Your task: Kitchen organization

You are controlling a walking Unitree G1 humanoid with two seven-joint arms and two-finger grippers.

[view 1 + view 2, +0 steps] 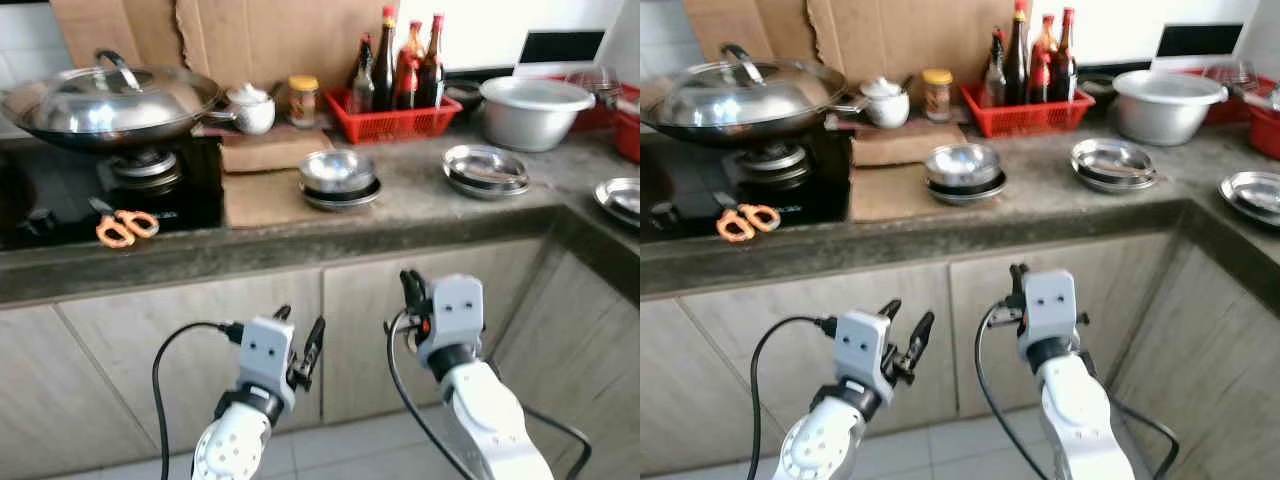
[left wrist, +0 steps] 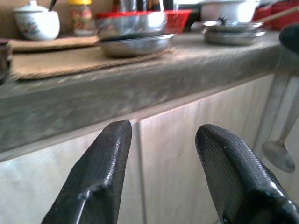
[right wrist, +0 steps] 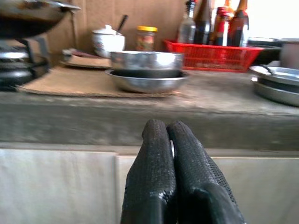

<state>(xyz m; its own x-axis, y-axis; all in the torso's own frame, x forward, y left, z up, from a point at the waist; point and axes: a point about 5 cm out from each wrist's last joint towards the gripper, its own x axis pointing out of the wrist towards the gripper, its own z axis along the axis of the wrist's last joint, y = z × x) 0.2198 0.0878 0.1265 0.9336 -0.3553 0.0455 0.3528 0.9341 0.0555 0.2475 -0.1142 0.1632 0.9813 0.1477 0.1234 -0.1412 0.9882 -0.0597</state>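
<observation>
While I stand below the counter edge (image 1: 300, 245), my left gripper (image 1: 300, 345) is spread, my right gripper (image 1: 410, 290) pinched on a metal spoon (both poised), stacked steel bowls (image 1: 338, 178) just ahead above.

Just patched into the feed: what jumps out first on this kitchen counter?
The big lidded wok on the stove at the counter's left end, with orange-handled scissors lying in front of it. At the back stands a red basket of bottles, with stacked steel bowls mid-counter. Below the counter edge, the left gripper is open and the right gripper shut.
</observation>
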